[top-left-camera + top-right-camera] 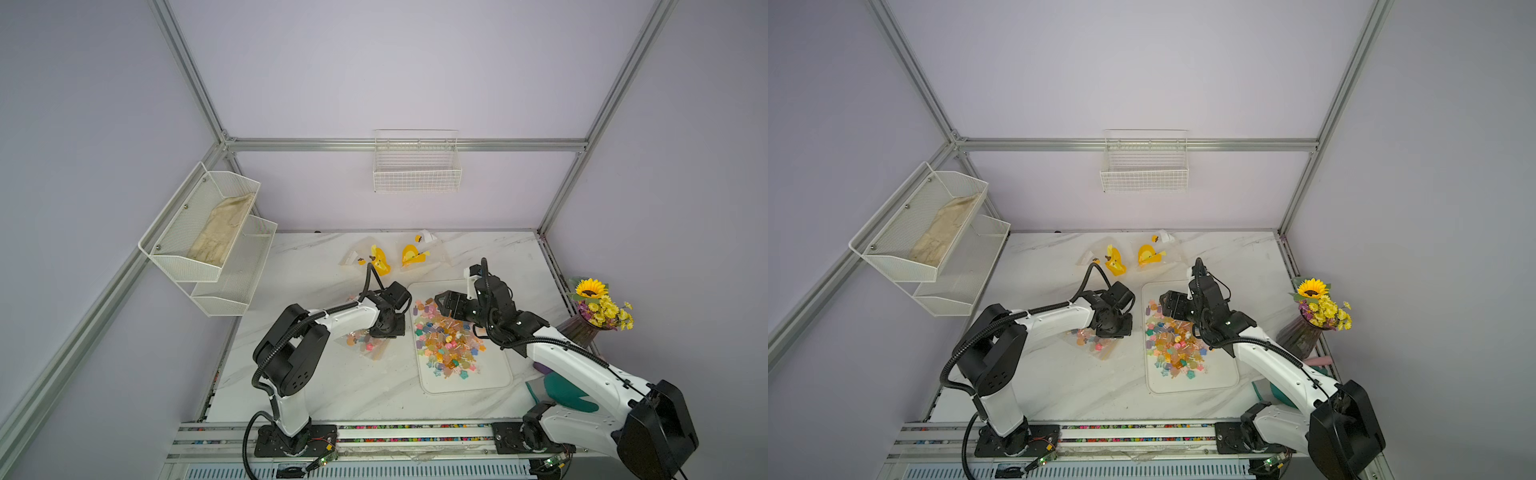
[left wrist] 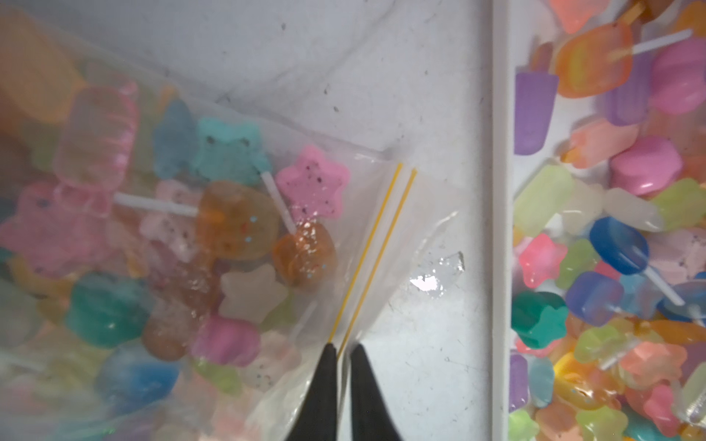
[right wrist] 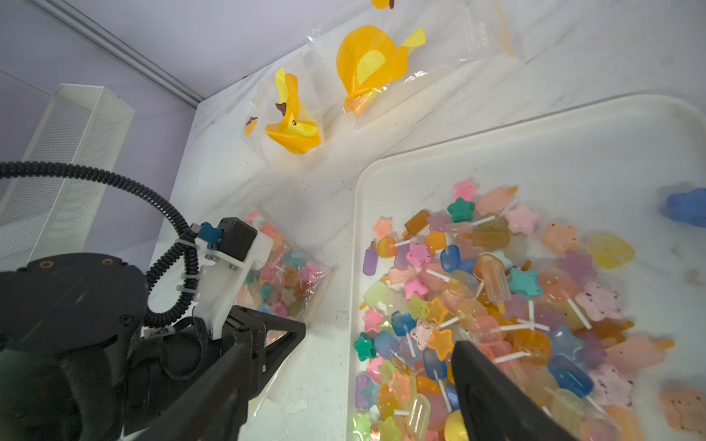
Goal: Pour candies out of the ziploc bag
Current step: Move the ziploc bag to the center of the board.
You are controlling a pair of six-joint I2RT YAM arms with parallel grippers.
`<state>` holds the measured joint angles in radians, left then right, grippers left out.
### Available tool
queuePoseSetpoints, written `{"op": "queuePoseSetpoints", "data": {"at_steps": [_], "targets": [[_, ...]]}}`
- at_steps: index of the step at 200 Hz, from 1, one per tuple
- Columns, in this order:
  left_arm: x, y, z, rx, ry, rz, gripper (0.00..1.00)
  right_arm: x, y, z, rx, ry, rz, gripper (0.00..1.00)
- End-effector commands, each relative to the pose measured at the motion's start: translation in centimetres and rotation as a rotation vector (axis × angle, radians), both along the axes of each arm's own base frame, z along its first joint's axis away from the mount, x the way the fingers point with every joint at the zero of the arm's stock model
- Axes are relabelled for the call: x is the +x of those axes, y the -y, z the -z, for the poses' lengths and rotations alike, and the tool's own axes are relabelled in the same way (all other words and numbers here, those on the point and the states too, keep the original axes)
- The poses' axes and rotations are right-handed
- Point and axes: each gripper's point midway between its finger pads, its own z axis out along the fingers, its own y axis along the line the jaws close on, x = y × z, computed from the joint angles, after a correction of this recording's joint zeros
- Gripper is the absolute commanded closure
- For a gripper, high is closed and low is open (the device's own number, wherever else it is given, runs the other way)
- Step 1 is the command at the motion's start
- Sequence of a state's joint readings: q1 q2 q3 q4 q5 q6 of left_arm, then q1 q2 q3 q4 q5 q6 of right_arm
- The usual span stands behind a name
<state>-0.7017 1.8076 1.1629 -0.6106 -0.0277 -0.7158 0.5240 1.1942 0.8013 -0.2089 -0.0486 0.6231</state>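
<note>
Limp, slick ziploc bag (image 2: 357,193) sags with candies (image 2: 237,221); probably best lifted by its closed end. Left pincer (image 2: 344,349) straddles the zip edge, and I cannot tell whether it grips; right pincer (image 1: 442,304) is spread.

Both top views sat high above the front rail (image 1: 374,432), tilted down toward the back wall (image 1: 374,83), and were wide enough for the whole surface (image 1: 332,386). Left wrist cam hung very close over the ziploc bag (image 2: 382,214), looking past the left claw (image 2: 344,348) tips, with the tray (image 2: 500,229) rim at frame edge. Right wrist cam was low over the tray, facing the back corner. All four views shared bag and tray
</note>
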Motion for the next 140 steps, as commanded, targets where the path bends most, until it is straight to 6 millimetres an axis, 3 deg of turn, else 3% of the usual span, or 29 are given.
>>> {"op": "queuePoseSetpoints", "data": {"at_steps": [1, 82, 140], "targets": [[0.3, -0.4, -1.3, -0.004, 0.062, 0.003, 0.74, 0.6, -0.2, -1.0, 0.002, 0.037, 0.004, 0.13], [1.3, -1.0, -2.8, 0.037, 0.116, -0.01, 0.71, 1.0, -0.2, -0.4, -0.008, 0.033, 0.009, 0.11], [0.7, 0.6, -3.0, 0.059, 0.127, 0.108, 0.7, 1.0, 0.1, -0.6, -0.021, 0.045, 0.018, 0.11]]}}
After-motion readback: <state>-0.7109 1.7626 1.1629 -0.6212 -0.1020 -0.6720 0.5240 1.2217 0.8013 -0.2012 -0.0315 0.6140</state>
